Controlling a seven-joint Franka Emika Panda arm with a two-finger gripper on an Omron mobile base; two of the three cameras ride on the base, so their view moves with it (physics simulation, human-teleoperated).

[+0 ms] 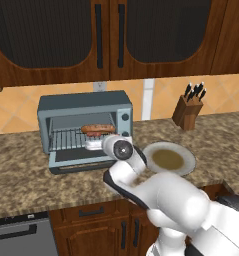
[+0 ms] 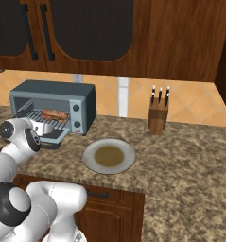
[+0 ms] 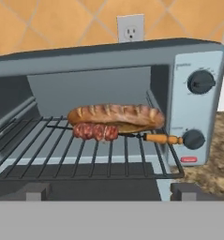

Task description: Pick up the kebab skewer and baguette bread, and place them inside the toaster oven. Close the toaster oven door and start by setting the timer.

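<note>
The baguette bread and kebab skewer lie side by side on the wire rack toward its right edge inside the toaster oven, door down; gripper empty, jaws wide apart, just before it

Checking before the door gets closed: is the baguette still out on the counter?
No, the baguette bread lies on the wire rack inside the toaster oven, beside the kebab skewer.

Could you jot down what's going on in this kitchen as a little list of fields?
oven: on the counter, door folded down open
rack: holds the bread and skewer
bread: lying across the rack
skewer: beside the bread, in front of it, touching it
gripper: open, holding nothing, facing the oven
plate: bare, right of the oven
knife block: by the wall
</note>
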